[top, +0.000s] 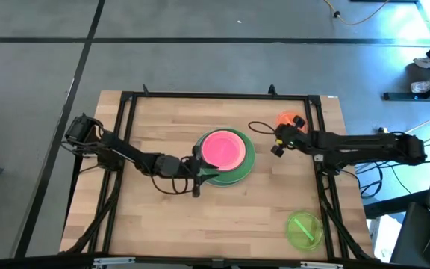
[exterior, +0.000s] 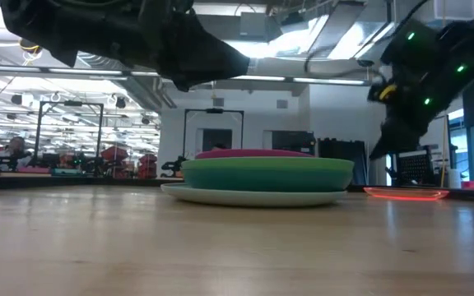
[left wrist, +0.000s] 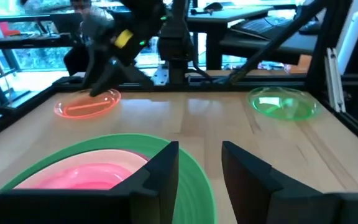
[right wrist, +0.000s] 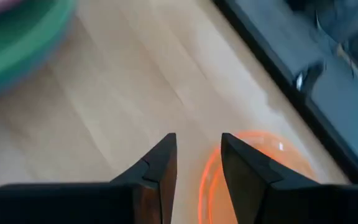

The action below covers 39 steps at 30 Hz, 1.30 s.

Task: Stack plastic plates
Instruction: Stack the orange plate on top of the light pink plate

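The wooden tabletop (top: 163,224) fills the scene, framed by a dark rail, and both arms are out over it. At its middle sits the stack of plates (top: 226,157): a pale plate at the very bottom, a broad green plate (exterior: 267,174) above it, and a bright pink plate (top: 223,148) on top, all lying flat and nested.

The left gripper (top: 198,172) is right at the near-left rim of that stack, high over the wood. Its jaws stand a narrow gap apart with nothing between them, and the green rim shows just past one finger (left wrist: 160,177) in the left wrist view.

Across the tabletop, the right gripper (top: 281,142) hovers at the far right, just above and beside the orange plate (top: 286,119). Its jaws are likewise slightly parted and hold nothing; the right wrist view shows the orange plate (right wrist: 253,171) lying flat on the wood directly beneath the tips.

Smallest and farthest from the action, the translucent lime plate (top: 304,229) rests alone near the front right corner, well apart from everything else.
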Tool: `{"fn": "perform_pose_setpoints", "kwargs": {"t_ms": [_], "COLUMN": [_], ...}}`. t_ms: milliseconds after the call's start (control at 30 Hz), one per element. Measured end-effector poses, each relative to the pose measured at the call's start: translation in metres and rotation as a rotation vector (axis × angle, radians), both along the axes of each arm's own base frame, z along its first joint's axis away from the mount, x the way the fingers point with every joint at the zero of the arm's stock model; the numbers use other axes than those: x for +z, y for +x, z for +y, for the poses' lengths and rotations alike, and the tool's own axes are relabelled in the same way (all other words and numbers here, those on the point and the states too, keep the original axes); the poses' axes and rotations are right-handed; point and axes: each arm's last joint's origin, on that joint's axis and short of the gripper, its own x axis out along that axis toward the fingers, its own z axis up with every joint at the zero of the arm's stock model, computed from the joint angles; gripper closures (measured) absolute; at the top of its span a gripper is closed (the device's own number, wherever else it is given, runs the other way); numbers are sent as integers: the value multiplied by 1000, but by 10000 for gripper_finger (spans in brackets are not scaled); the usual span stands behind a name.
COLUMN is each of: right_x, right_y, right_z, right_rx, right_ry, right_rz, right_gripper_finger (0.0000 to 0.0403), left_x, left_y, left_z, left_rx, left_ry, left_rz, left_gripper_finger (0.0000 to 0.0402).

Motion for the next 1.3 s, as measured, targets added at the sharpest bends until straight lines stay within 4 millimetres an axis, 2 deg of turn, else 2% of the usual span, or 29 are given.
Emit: {"fn": "perform_pose_setpoints", "kwargs": {"t_ms": [233,467,1033,1133,1300], "right_x": [-28,-49,-59,-62,-64], "right_y": [3,3,6,5,5], "right_z": [-21,-31,-37,-42,-44], "right_rx": [-142,-195,-223,-240,-213], "right_ry": [85,123,92,108,140], "right_rz": [141,260,312,321,327], "right_gripper_finger": [288,288,289,307,373], "left_x": [-1,-1,-5,-5,-4], "left_y": [0,0,-1,-1,-1], "left_z": [1,1,2,2,1], "left_rx": [4,5,18,18,17], "left_ry": [14,16,26,26,25], "left_rz": [7,12,50,49,48], "left_gripper_finger": [287,287,287,287,287]}}
